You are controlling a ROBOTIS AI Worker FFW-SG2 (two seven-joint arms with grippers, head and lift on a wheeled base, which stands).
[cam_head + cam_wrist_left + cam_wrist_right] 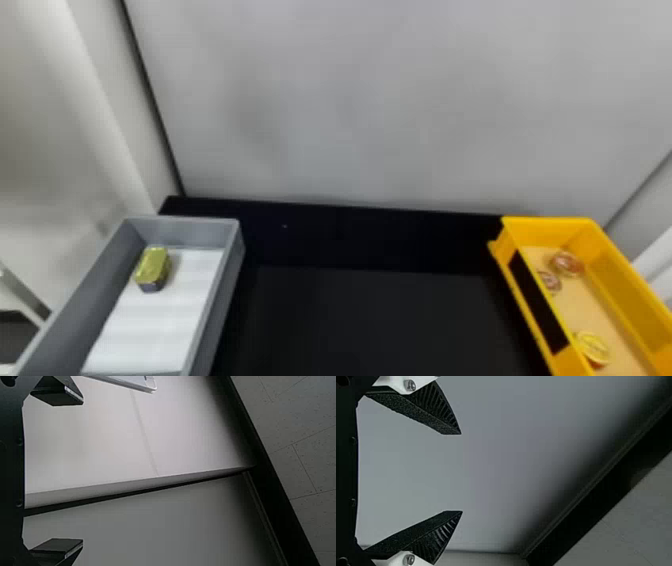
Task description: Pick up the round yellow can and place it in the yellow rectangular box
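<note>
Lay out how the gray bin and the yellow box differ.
The gray bin stands at the robot's left, the yellow box at its right. The gray bin holds one blocky tin; the yellow box holds three round cans. The gray bin's floor shows white, the yellow box's tan. Both are open-topped.

A smooth, pale grey back wall [350, 110] rises behind the black tabletop [375, 320], with a flat black band [350, 240] along the tabletop's rear. On the left, a lighter side wall [45, 100] meets it at a thin dark seam [150, 95]; on the right, another pale side wall [645, 217] joins it. A whitish strut [22, 300] slants across the lower left corner. In the left wrist view, a black frame [277, 494] divides pale panels from speckled grey tiles [305, 455]. Soft light falls unevenly, shading the panels darker toward that frame.
</note>
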